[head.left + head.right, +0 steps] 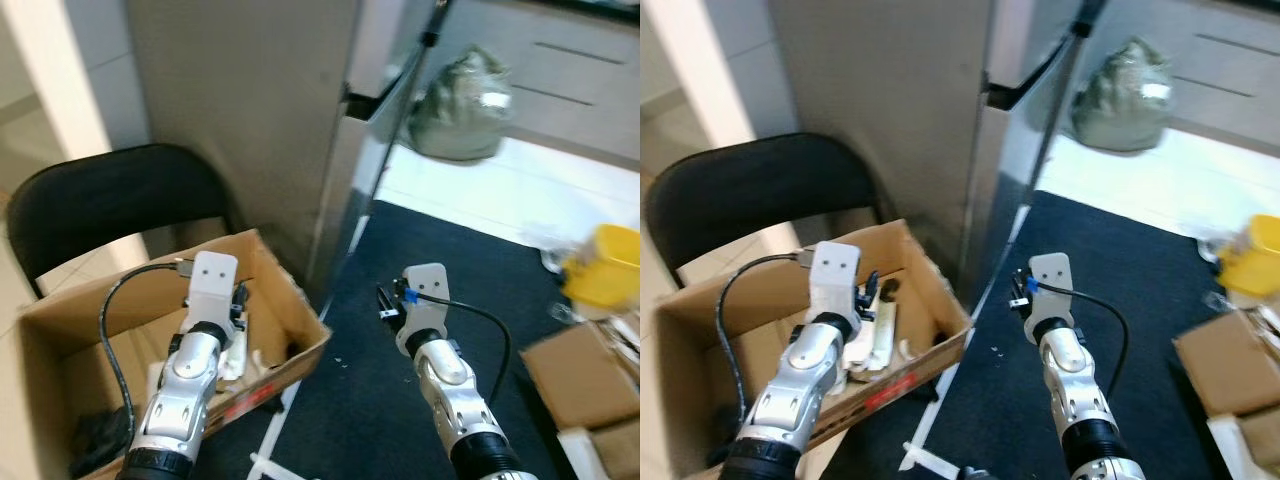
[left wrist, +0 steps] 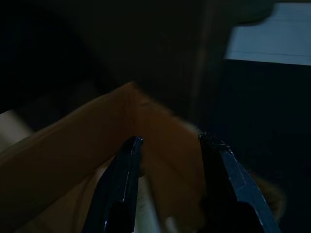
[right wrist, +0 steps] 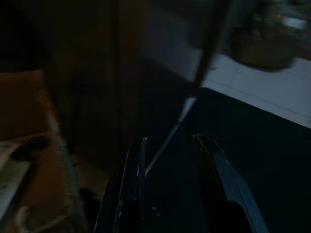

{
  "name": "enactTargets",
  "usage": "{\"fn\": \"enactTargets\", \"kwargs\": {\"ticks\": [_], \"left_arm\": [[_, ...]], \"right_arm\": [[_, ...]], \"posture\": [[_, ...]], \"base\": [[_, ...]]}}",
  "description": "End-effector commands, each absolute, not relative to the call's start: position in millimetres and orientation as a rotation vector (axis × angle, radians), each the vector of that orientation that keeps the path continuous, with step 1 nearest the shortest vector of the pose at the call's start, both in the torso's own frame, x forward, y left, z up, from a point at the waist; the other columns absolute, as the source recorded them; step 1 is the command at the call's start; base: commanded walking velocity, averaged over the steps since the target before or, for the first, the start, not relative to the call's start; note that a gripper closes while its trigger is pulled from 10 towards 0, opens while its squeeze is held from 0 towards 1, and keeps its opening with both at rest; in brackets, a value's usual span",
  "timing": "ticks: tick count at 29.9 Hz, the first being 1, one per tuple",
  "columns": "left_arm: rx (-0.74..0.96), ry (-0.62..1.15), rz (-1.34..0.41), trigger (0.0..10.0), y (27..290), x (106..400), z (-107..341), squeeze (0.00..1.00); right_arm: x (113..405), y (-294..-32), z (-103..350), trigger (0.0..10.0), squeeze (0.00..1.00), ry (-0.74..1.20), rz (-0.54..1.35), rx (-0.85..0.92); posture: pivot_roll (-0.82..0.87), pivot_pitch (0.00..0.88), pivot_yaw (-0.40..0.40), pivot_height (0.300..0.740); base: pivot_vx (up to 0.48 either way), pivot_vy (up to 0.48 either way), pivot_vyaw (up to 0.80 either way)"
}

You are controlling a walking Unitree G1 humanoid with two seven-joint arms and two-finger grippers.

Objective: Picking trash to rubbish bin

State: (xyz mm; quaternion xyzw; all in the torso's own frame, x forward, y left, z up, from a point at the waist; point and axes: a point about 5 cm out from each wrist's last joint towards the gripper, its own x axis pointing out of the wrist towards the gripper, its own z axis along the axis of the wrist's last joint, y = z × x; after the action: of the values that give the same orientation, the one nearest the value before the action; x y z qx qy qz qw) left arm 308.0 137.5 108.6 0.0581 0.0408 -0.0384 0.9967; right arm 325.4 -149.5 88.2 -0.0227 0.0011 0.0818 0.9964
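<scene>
An open cardboard box [image 1: 292, 300] stands on the floor at my left, with white paper scraps [image 1: 875, 340] and a dark item [image 1: 95, 435] inside. My left gripper [image 2: 170, 145] hangs over the box's inside near its far corner, open, with nothing between its fingers [image 1: 240, 298]. My right gripper [image 3: 170, 143] hovers over the dark mat [image 1: 380, 400] to the right of the box, also open and holding nothing. In the left eye view the right gripper [image 1: 390, 302] is level with the box's right corner.
A black folding chair [image 1: 100, 200] stands behind the box. A tall grey cabinet [image 1: 250, 120] rises straight ahead. A grey-green bag [image 1: 460, 95] lies on the white floor beyond. A yellow container [image 1: 605, 265] and flat cardboard pieces [image 1: 580, 370] sit at right.
</scene>
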Motion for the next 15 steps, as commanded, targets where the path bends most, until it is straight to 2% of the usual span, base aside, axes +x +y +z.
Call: {"fn": "enactTargets", "kwargs": {"ticks": [1, 15], "left_arm": [[0.116, 0.094, -0.087, 10.0, 135.6, 306.9, 105.3, 0.0], [0.123, 0.097, -0.097, 10.0, 134.9, 308.9, 106.6, 0.0]], "right_arm": [[321.3, -151.4, 81.2, 10.0, 0.0, 0.034, 0.153, -0.038], [320.1, -157.0, 79.1, 10.0, 0.0, 0.059, 0.12, -0.048]], "posture": [[0.0, 0.098, -0.058, 0.74], [0.0, 0.107, -0.051, 0.74]], "base": [[0.0, 0.0, -0.8], [0.0, 0.0, -0.8]]}}
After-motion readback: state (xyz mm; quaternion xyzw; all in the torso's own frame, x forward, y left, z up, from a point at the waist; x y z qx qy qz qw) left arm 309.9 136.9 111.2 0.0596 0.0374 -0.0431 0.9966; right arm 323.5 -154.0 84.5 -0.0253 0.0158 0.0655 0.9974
